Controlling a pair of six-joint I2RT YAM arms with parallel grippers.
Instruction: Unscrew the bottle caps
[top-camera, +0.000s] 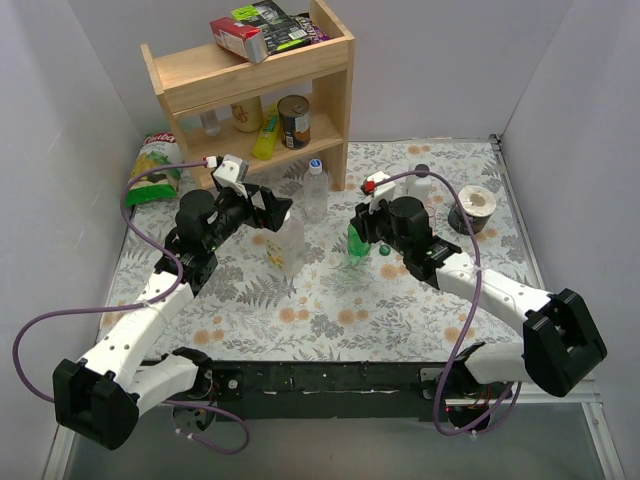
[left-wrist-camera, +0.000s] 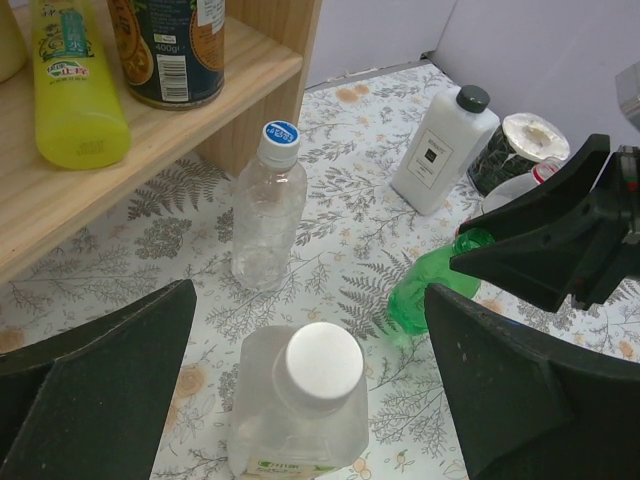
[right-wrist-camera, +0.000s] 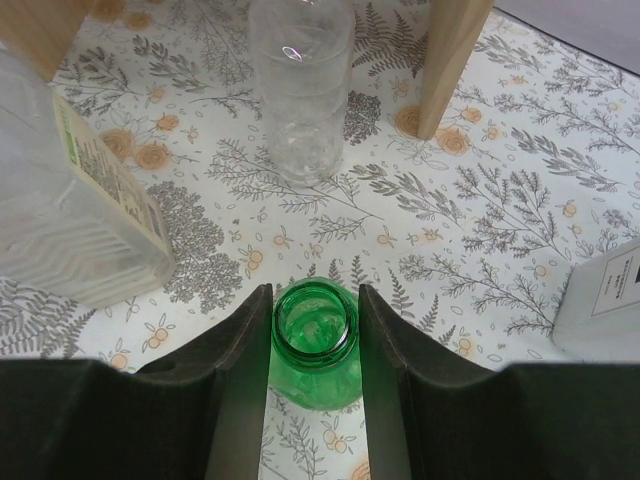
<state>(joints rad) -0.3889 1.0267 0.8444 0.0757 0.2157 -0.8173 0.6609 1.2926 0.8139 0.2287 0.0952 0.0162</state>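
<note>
The large clear bottle (left-wrist-camera: 300, 420) stands upright with its white cap (left-wrist-camera: 323, 365) on. My left gripper (left-wrist-camera: 310, 385) hangs open above it, one finger wide on each side and touching nothing. The small green bottle (right-wrist-camera: 314, 345) stands with its mouth open and no cap on it. My right gripper (right-wrist-camera: 314, 340) is shut on its neck, a finger pressed against each side. In the top view a small green round piece (top-camera: 385, 250) lies on the mat just right of that bottle (top-camera: 356, 247). The slim clear bottle (left-wrist-camera: 268, 210) stands by the shelf post with its blue cap (left-wrist-camera: 281, 135) on.
A wooden shelf (top-camera: 330, 75) at the back holds cans, a yellow bottle and boxes. An opaque white bottle with a dark cap (left-wrist-camera: 445, 150) and a round dark tin (top-camera: 473, 208) stand at the back right. A snack bag (top-camera: 155, 165) lies at the back left.
</note>
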